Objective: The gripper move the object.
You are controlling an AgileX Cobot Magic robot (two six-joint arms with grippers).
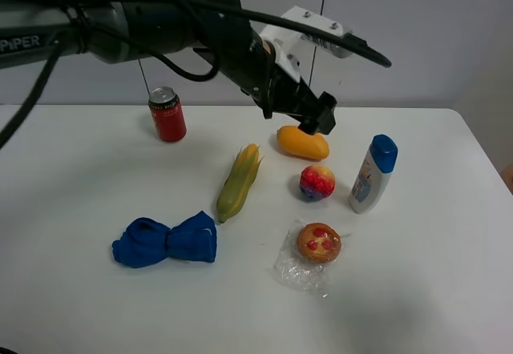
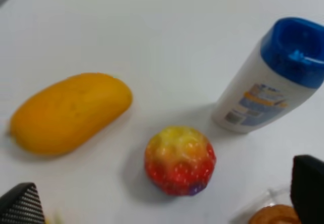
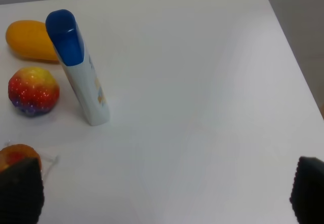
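End effector (image 1: 319,118) hovers near round object (image 1: 317,183).

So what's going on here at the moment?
The left gripper has reached out over the table and hangs open by the mango, holding nothing. The peach-like ball sits untouched on the table between the mango, the blue-capped bottle and the tart. The right gripper is open too, on the near side, short of the bottle.
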